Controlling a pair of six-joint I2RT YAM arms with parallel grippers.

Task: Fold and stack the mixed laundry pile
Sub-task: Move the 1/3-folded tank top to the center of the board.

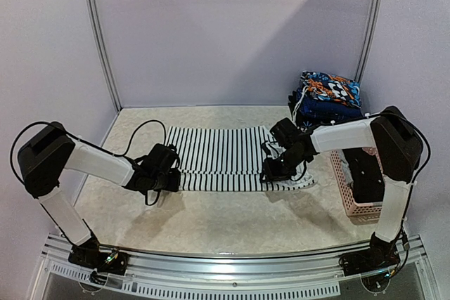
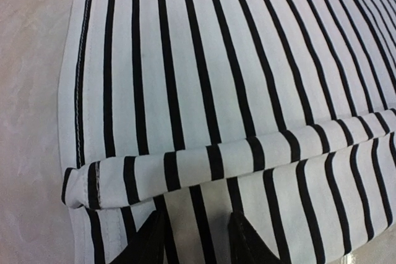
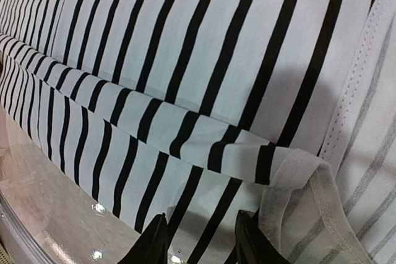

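Note:
The black-and-white striped garment point(image 1: 225, 152) of the laundry pile lies spread flat in the middle of the table, with a low folded ridge point(image 2: 216, 159) running across it near its front edge. My left gripper point(image 1: 167, 173) sits low at the garment's left front corner. In the left wrist view its jaws point(image 2: 197, 227) stand partly apart, with flat striped cloth point(image 2: 216, 78) in the gap. My right gripper point(image 1: 271, 171) is at the right front corner. Its jaws point(image 3: 202, 222) also stand apart over the cloth's edge point(image 3: 185, 47), beside a turned-over hem point(image 3: 322, 202).
A pink lattice basket point(image 1: 349, 205) stands at the right under my right arm, with a black garment point(image 1: 367, 173) in it. A stack of folded, colourful patterned clothes point(image 1: 329, 95) sits at the back right. White walls close the back and both sides.

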